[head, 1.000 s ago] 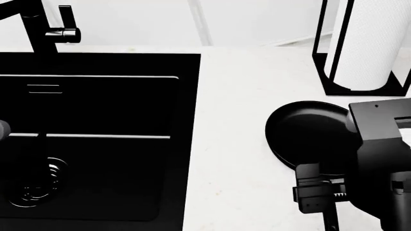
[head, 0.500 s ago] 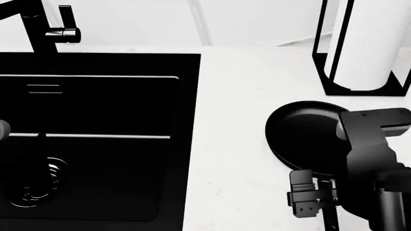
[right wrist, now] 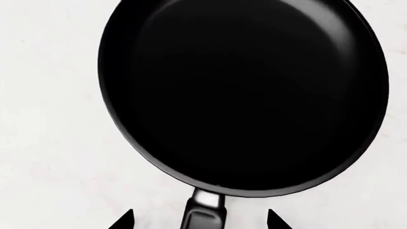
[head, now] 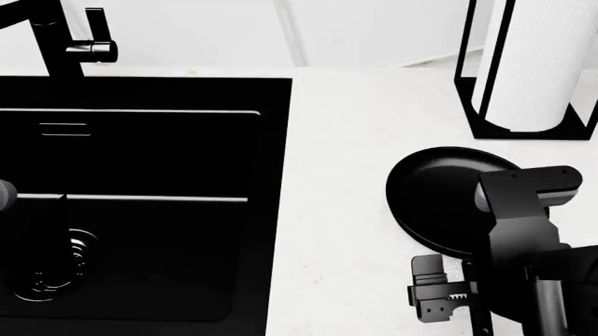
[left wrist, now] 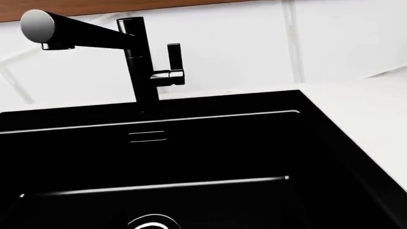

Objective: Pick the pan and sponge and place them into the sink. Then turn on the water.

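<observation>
Since a second ago, the right end effector [head: 437, 299] has been moved toward 7 o'clock in the head view, so more of the pan [head: 439, 196] is uncovered. The pan is set flat on the white table [head: 346, 175], at 3 o'clock from the sink [head: 140, 140]. The end effector's two fingertips [right wrist: 122, 222] are spread wide on either side of the pan's handle [right wrist: 205, 214], not touching it. The left end effector is partly seen at the left edge of the head view. The faucet [left wrist: 143, 67] is seen behind the sink.
</observation>
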Tool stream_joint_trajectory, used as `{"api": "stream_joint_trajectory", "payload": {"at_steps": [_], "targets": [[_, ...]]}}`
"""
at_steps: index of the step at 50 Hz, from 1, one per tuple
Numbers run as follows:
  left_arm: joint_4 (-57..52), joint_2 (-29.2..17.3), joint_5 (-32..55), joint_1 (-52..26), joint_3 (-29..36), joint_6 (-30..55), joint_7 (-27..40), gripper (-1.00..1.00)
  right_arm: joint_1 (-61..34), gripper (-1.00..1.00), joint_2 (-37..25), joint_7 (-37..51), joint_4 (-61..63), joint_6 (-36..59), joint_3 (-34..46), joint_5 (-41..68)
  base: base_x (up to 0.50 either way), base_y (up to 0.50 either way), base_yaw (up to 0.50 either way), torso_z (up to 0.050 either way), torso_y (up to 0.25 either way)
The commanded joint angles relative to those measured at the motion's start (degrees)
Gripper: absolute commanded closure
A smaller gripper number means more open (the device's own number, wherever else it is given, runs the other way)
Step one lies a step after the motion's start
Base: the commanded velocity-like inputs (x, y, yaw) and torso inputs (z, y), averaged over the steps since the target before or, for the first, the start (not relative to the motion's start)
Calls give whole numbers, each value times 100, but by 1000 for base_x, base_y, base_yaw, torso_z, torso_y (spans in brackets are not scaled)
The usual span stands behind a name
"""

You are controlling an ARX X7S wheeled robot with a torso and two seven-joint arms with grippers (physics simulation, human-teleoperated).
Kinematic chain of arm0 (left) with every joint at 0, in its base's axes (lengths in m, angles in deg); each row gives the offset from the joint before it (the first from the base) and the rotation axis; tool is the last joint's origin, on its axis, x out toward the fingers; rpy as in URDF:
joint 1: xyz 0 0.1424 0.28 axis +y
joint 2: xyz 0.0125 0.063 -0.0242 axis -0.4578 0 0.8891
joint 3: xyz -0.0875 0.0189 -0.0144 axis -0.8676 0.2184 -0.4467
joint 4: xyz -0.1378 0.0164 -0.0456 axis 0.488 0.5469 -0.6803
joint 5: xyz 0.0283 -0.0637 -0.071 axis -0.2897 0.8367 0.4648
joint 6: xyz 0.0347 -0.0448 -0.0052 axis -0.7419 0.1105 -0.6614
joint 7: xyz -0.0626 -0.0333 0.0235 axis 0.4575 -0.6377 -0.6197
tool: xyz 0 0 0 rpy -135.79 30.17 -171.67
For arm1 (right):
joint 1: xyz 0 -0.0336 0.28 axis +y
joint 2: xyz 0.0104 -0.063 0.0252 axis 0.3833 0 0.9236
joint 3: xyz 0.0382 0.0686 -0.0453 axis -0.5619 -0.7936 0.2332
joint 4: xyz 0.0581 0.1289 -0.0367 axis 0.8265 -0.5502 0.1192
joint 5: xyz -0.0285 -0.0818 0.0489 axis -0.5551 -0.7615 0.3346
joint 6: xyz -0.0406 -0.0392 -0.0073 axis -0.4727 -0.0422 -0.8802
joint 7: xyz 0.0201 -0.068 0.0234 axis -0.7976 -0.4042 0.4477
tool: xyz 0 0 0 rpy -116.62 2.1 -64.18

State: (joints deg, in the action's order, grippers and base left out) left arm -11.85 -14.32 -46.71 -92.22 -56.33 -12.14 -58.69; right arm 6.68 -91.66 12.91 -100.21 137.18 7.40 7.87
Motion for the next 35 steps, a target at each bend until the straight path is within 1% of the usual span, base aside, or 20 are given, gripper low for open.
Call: {"api": "stream_joint_trajectory", "payload": {"at_steps": [1,2,12,14,15,16,20,23,26,27,30,33,35], "targets": [[110,55,-57,-68,122,-61,25,-100,34,-100,8,-37,-44,-109,30,-53,0,0,0,0,0],[123,57,-61,-71,128,-70,23,-100,37,100,-6,-33,-4,-114,18,-39,0,0,0,0,0],[84,15,-31,-15,97,-87,18,-100,-67,100,-58,-149,117,-184,134,-168,0,0,0,0,0],[85,7,-23,-16,93,-90,10,-100,-143,100,-96,-368,230,-216,337,-335,0,0,0,0,0],[111,12,-35,-25,115,-105,5,-100,-216,100,-146,-637,402,-204,610,-508,0,0,0,0,0],[61,-26,0,20,63,-87,-8,-100,-172,100,-137,-558,430,-339,501,-493,0,0,0,0,0],[-10,-67,49,58,-3,-53,-4,-100,-202,100,-134,-622,498,-312,518,-451,0,0,0,0,0],[82,-5,-6,-34,98,-78,26,-100,-208,100,-153,-701,586,-364,547,-470,0,0,0,0,0],[30,-57,44,7,34,-57,2,-100,-234,100,-265,-1120,940,-561,764,-646,0,0,1,0,0],[9,-67,58,8,26,-42,1,-100,-236,100,-261,-1068,936,-567,727,-631,0,0,0,0,0],[33,-44,42,-4,60,-63,13,-100,-157,100,-387,-1409,1260,-1120,745,-864,0,0,1,0,3],[70,-32,25,-3,80,-99,10,-100,-123,100,-421,-1506,1343,-1363,733,-973,0,0,0,0,0],[79,-31,15,24,96,-125,3,-100,-140,100,-546,-1766,1629,-1591,1093,-1439,0,0,0,0,5]]}}
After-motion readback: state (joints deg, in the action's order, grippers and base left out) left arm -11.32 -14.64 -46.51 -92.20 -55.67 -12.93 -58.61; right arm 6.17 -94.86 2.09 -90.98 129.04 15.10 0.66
